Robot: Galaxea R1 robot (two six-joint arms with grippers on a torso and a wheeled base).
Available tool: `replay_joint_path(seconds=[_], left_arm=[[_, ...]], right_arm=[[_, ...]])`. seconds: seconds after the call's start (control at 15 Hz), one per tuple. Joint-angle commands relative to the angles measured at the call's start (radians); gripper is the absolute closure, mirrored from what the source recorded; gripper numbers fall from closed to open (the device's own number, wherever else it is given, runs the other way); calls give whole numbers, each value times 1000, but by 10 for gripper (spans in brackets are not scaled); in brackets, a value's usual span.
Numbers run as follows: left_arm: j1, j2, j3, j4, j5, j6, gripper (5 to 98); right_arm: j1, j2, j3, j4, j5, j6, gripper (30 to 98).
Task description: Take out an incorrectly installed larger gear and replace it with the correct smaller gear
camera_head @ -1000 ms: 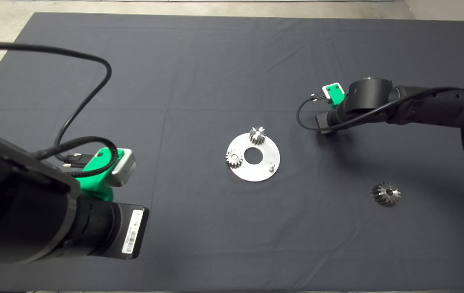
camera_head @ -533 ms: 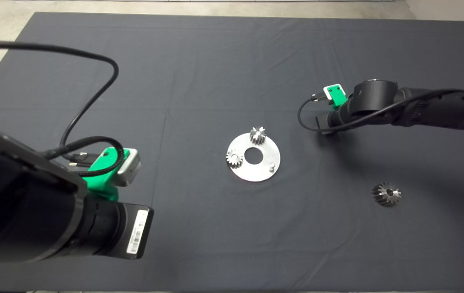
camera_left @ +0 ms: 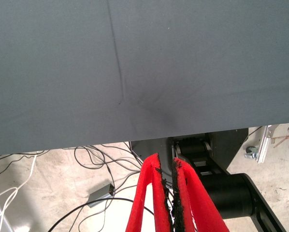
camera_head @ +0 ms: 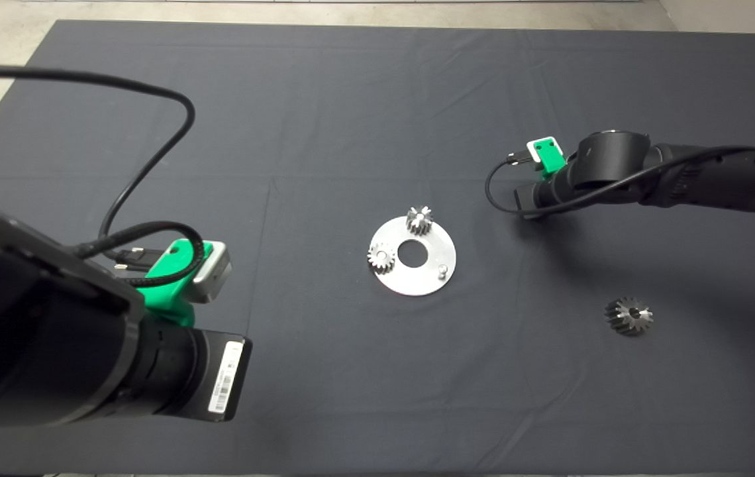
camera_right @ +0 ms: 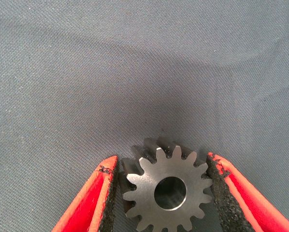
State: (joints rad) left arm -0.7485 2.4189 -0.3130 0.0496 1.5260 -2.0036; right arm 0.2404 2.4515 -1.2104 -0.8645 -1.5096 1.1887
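The smaller gear (camera_right: 167, 191) is dark steel and lies flat on the mat. My right gripper (camera_right: 162, 158) straddles it, and both black pads touch its teeth. In the head view the right wrist (camera_head: 550, 182) hovers right of the silver plate (camera_head: 417, 283) and hides that gear. The larger gear (camera_head: 628, 315), dark with flared teeth, lies alone on the mat at the lower right. My left gripper (camera_left: 167, 162) is shut and empty and hangs over the mat's near edge at the lower left.
The round plate has a central hole. It carries two shiny small gears (camera_head: 419, 220) (camera_head: 381, 258) and a bare peg (camera_head: 442, 269). The left arm (camera_head: 86, 344) fills the lower left. Cables and floor show in the left wrist view.
The right arm has shifted slightly to the right. The left arm has edged a little toward the middle. The gears and the plate have not moved.
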Motion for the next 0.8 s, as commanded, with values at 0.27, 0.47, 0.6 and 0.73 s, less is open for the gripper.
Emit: replay_joint_path(seconds=[0.27, 0.47, 0.6, 0.73], left_arm=[[-17, 4, -6, -10, 71, -6, 984], [-17, 3, -4, -10, 71, -6, 984], [-17, 3, -6, -10, 69, -6, 984], [-17, 4, -6, -11, 69, -6, 984]], right_arm=[[-6, -9, 2, -5, -37, 3, 833], [-4, -10, 8, -1, -37, 3, 845], [-4, -10, 11, 1, -38, 3, 854], [-3, -12, 13, 2, -38, 3, 855]])
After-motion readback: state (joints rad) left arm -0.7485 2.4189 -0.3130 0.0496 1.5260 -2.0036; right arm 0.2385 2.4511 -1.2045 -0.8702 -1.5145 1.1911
